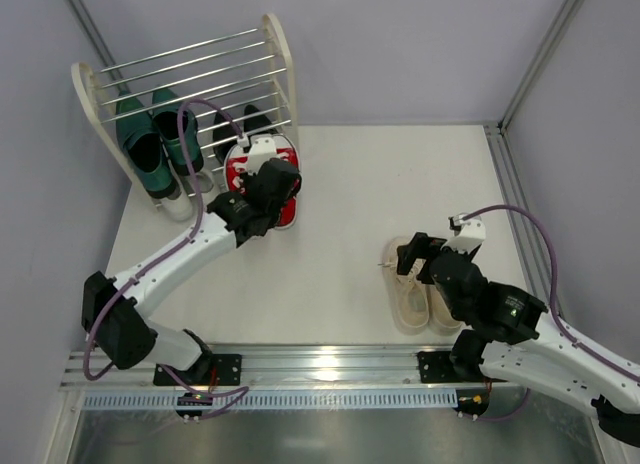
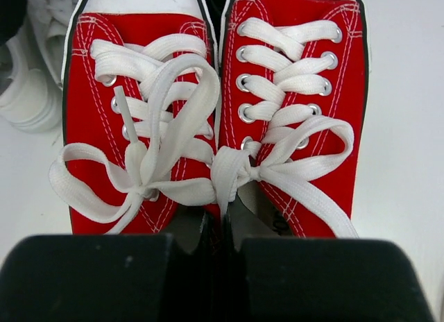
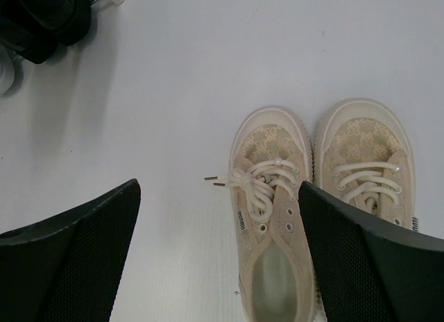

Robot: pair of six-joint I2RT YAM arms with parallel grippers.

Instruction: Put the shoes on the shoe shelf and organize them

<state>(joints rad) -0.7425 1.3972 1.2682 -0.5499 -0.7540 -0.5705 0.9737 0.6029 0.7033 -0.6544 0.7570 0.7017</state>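
Shoe shelf (image 1: 284,62), green loafers (image 1: 138,150) resting in it

The white table (image 1: 360,184) carries a slanted shelf (image 1: 283,59) in its far left corner, with green loafers (image 1: 150,144) on the left and black shoes (image 1: 248,122) on the right. White sneakers (image 1: 178,200) sit at the shelf's foot, red sneakers (image 1: 236,170) just before its right end. Beige sneakers (image 1: 410,302) lie side by side, near right.

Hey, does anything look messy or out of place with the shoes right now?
Nothing looks damaged or tipped over. Only the laces stand out: the lace ends of one beige sneaker trail sideways onto the table, and the bows on the red sneakers are loose and floppy.
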